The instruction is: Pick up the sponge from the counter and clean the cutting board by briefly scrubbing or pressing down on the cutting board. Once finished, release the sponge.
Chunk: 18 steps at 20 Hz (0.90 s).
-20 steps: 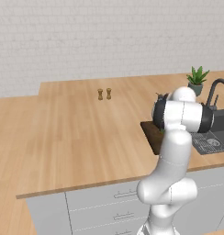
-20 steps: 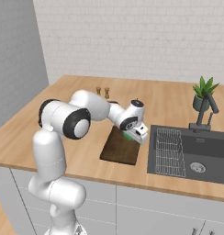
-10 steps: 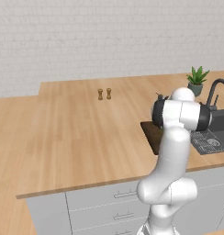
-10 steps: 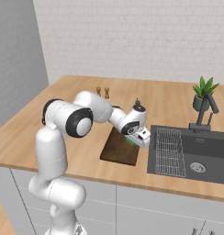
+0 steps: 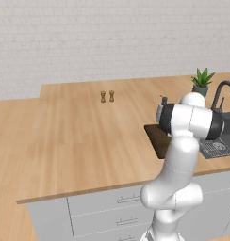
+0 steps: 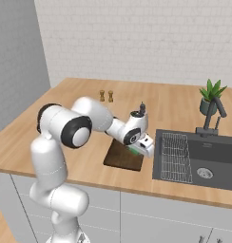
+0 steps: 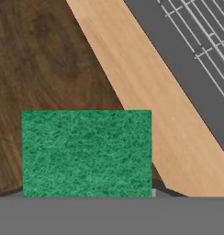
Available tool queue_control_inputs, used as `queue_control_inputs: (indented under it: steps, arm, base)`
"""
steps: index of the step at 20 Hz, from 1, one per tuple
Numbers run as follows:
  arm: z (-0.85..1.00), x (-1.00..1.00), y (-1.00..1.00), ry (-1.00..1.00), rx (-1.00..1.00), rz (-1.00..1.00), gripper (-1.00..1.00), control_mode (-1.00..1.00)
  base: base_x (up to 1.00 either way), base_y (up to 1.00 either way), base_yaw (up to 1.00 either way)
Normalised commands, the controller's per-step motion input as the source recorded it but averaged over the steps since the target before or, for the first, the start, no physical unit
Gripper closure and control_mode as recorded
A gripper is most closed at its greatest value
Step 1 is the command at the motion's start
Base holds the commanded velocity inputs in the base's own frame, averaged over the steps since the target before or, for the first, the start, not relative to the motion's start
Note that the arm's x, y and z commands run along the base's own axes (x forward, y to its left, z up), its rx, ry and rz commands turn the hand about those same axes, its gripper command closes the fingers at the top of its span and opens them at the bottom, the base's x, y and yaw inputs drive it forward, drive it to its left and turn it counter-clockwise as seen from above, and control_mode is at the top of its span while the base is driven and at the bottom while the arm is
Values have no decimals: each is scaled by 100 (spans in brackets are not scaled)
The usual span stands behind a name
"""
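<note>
Shifted toward the board's sink-side edge, the pincer [image 6: 137, 151] grips the small green rectangular sponge [image 7: 86, 153] over the flat dark brown wooden cutting board [image 7: 45, 69], placed to scrub.

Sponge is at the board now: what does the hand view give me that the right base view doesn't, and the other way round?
Hand view: the sponge close up with its green fibre texture, the cutting board grain, and the sponge's corner at the board's edge. Right base view: the arm bent over the board, two shakers, the plant, the faucet, the sink basin. Both: sponge at the board's sink-side end, the counter strip and the ridged drainer beside it.
</note>
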Motion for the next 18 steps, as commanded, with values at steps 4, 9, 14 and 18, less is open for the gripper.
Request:
queue_control_inputs:
  steps: [4,9,14,18]
  arm:
    - [-46,-96,0,0,-2,1,100,-100]
    - [-26,-66,25,-1,-1,2,100,-100]
    - [0,-32,89,-4,0,1,100,-100]
    - [0,-17,100,-3,0,0,100,-100]
  base:
    - [0,0,0]
    - [0,0,0]
    - [0,0,0]
    - [0,0,0]
